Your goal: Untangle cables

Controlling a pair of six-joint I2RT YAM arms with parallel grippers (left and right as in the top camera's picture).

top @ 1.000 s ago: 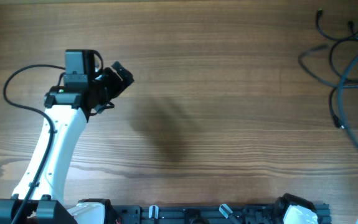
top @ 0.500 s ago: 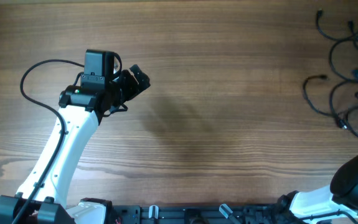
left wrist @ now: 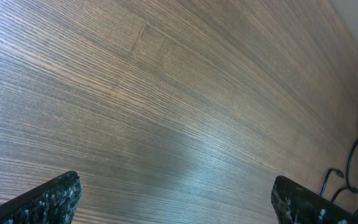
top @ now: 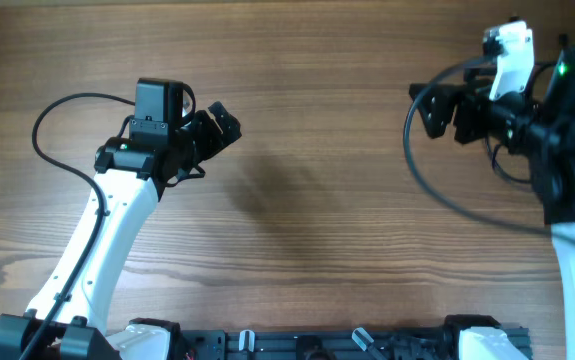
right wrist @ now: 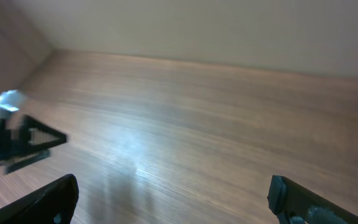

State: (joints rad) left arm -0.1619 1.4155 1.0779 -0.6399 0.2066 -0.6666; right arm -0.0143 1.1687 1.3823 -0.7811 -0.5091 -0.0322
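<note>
Thin dark cables lie in loose loops on the wood table. They show at the right edge of the left wrist view. In the overhead view my right arm covers almost all of them. My right gripper hangs over the table's right side, pointing left. Its fingers stand wide apart over bare wood, holding nothing. My left gripper is at the left, far from the cables, also open and empty.
A thick black arm wire loops out to the left of the right arm. Another arm wire arcs beside the left arm. A black rail runs along the near edge. The left arm shows blurred in the right wrist view.
My right arm has swung in from the right edge and now hangs over the cables, and its gripper has opened. My left arm shifted slightly right, then held still.
</note>
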